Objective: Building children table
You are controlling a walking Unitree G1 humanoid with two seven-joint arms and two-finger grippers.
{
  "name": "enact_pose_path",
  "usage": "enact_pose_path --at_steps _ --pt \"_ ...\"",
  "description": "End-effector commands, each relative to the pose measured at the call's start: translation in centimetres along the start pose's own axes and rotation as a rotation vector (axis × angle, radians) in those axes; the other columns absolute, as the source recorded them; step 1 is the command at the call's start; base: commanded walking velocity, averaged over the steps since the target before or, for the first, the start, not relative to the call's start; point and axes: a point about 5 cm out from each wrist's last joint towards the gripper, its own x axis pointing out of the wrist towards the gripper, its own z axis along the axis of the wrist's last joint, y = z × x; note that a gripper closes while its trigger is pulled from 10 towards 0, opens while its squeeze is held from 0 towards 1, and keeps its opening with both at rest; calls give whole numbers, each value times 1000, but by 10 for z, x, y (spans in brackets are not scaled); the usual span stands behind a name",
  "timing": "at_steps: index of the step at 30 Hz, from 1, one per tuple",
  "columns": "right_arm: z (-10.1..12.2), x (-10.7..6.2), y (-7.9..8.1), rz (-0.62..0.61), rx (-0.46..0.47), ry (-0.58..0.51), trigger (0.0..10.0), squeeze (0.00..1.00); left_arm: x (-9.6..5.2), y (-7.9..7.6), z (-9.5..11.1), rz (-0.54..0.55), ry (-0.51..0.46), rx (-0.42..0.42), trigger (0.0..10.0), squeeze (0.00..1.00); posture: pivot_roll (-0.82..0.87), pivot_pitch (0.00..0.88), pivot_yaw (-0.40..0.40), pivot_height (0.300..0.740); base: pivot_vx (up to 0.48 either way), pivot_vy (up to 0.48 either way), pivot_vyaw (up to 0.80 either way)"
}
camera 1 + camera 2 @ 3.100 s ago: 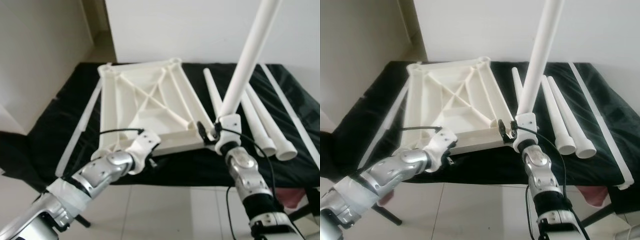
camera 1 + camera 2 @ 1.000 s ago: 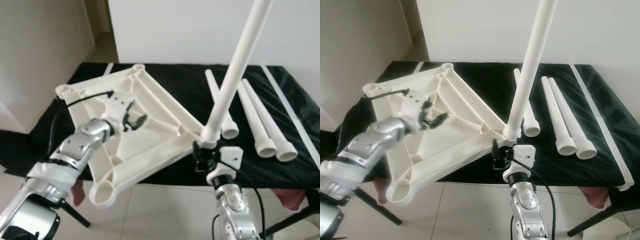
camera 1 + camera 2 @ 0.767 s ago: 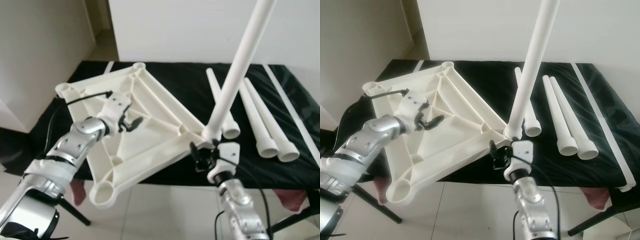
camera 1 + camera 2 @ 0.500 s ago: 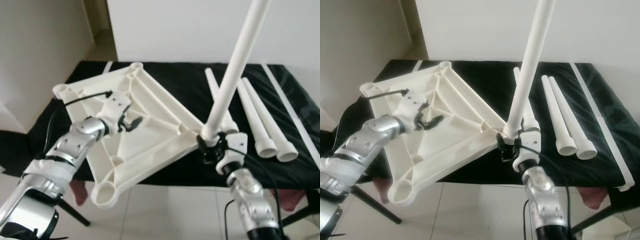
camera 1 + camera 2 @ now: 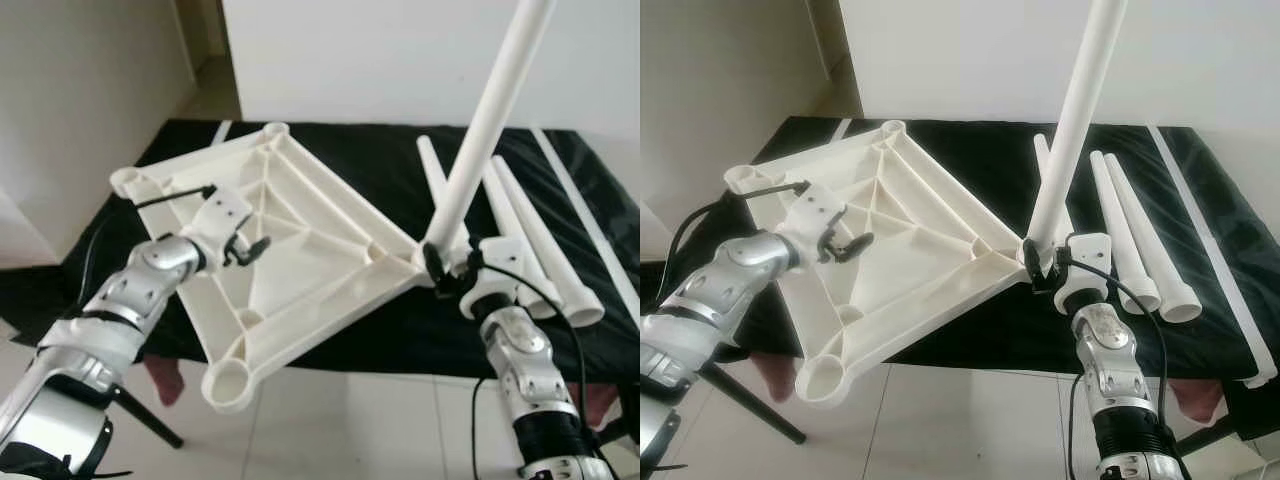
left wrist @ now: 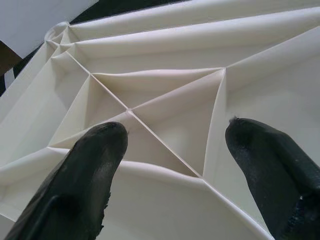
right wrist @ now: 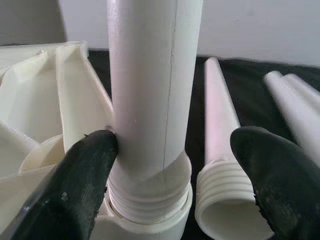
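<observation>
up top, upright leg [image 5: 487, 125] cut off beyond frame

White walls [image 5: 350, 50], pale tiled floor [image 5: 330, 430], black-covered table [image 5: 970, 150]

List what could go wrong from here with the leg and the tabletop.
1. The upright leg sits in its corner socket, but threads show above the socket in the right wrist view, and the right gripper is open around it; it may be loose and could tip.
2. The upside-down tabletop juts past the black table's front edge. The left gripper is open over its ribs, so it could slide off.
</observation>
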Motion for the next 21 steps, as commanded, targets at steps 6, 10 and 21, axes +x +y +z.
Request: enact_pose_path --at_steps 6,10,21 --pt "-2 -19 18 72 11 20 10000 0 -7 -16 -4 -242 -6 -18 10000 0 -15 44 26 740 0 0 0" --pt "-3 -28 19 77 20 21 10000 0 -6 -21 -6 -258 -8 -28 10000 0 -19 46 26 740 0 0 0" --pt "-2 -36 14 53 27 23 3686 0 -3 -31 -7 -277 -22 -49 10000 0 -30 51 22 740 0 0 0"
